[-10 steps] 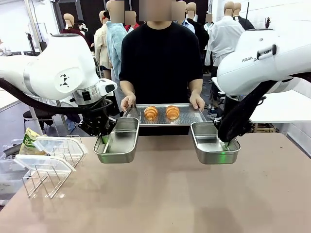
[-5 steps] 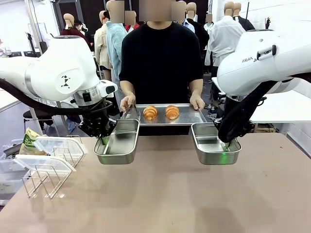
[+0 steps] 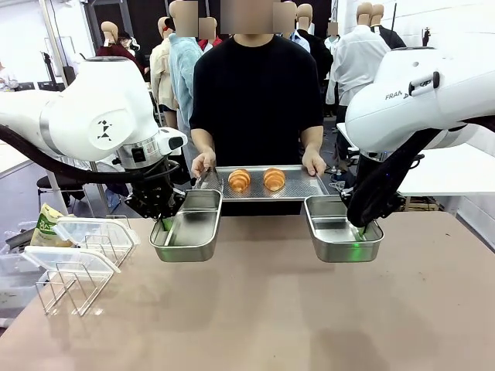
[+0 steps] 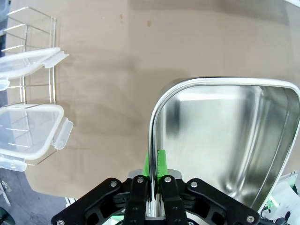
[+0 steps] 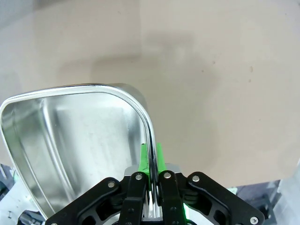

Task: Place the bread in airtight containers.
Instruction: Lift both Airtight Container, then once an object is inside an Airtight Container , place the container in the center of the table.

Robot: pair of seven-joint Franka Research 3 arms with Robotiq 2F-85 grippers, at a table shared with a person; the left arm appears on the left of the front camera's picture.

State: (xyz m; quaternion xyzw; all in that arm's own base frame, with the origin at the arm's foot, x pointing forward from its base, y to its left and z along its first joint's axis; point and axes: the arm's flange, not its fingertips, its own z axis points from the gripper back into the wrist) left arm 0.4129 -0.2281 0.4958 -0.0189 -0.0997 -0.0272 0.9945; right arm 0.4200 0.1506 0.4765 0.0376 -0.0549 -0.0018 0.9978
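Two golden-brown bread rolls [image 3: 240, 180] [image 3: 274, 178] lie side by side on a flat steel tray [image 3: 305, 185] that a person holds at the table's far edge. My left gripper [image 3: 165, 222] is shut on the left rim of an empty steel container [image 3: 187, 226], with that rim [image 4: 153, 140] clamped between its green pads. My right gripper [image 3: 359, 230] is shut on the right rim of the other empty container [image 3: 340, 228], whose wall [image 5: 148, 136] sits between its pads. Both pans hang well above the table below the tray.
A wire rack [image 3: 77, 267] at the left carries two clear snap lids [image 4: 30, 133] [image 4: 26, 63]. A green-and-yellow printed bag [image 3: 46, 224] lies behind it. The person's hands [image 3: 203, 163] [image 3: 314, 161] grip the tray's ends. Brown tabletop [image 3: 263, 309] lies open in front.
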